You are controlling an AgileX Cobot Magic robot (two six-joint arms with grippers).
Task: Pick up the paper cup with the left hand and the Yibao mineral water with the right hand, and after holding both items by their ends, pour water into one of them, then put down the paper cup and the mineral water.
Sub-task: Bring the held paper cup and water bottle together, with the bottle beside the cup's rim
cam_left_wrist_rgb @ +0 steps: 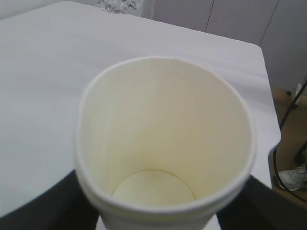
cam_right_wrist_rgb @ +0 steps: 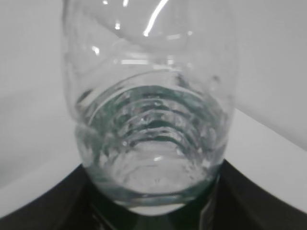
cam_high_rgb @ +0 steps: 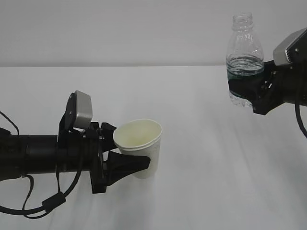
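Note:
The white paper cup (cam_high_rgb: 140, 143) is tilted, its cream inside facing the camera, and my left gripper (cam_high_rgb: 132, 147) is shut on its body low over the table. In the left wrist view the cup (cam_left_wrist_rgb: 163, 139) fills the frame and looks empty, with black fingers (cam_left_wrist_rgb: 38, 206) on both sides. High at the right, the clear Yibao mineral water bottle (cam_high_rgb: 244, 48) stands upright and capless, roughly half full. My right gripper (cam_high_rgb: 247, 90) is shut on its green-labelled lower part. In the right wrist view the bottle (cam_right_wrist_rgb: 153, 110) sits between dark fingers (cam_right_wrist_rgb: 261, 201).
The white table (cam_high_rgb: 216, 163) spreads under both arms, with a plain wall behind. A black cable (cam_high_rgb: 29, 208) loops below the left arm. In the left wrist view the table's right edge (cam_left_wrist_rgb: 271, 129) drops to a floor with cables (cam_left_wrist_rgb: 288, 110).

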